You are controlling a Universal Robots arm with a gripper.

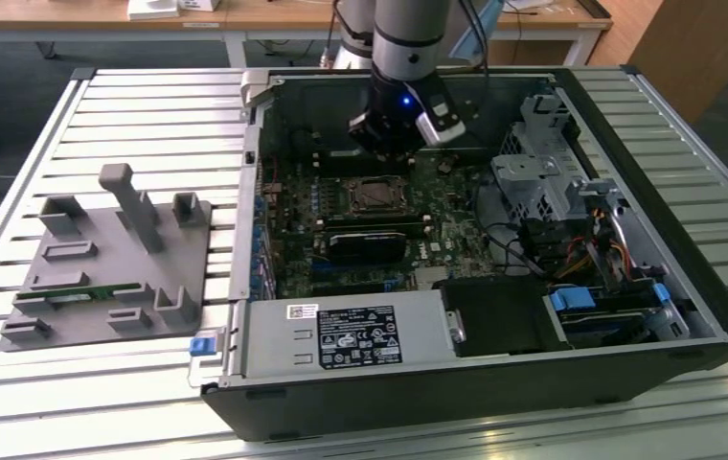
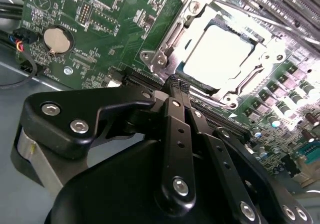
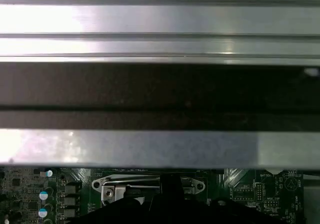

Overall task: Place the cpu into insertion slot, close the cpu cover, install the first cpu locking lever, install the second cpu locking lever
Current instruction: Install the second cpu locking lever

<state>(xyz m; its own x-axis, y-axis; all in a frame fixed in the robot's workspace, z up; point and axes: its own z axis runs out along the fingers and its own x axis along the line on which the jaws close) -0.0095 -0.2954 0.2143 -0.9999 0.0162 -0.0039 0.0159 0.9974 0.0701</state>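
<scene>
The cpu (image 2: 220, 49) lies in the insertion slot (image 1: 375, 195) on the green board, its pale face showing brightly. The silver cpu cover (image 2: 197, 12) lies flat around it as a frame. A thin lever rod (image 2: 167, 42) runs along the socket side nearest the fingers. My gripper (image 2: 177, 84) hangs just above the board at the socket's edge, its black fingers pressed together with nothing between them. In the exterior view the gripper (image 1: 390, 158) stands inside the open computer case, just behind the socket. In the first wrist view the gripper (image 3: 170, 196) shows dark in front of a socket bracket (image 3: 115, 191).
The case wall (image 3: 160, 84) rises close behind the gripper. A black card (image 1: 367, 244) lies in front of the socket, and drive cages with cables (image 1: 556, 192) stand at the exterior view's right. A coin battery (image 2: 56, 38) sits on the board. A grey fixture (image 1: 108, 259) rests outside the case.
</scene>
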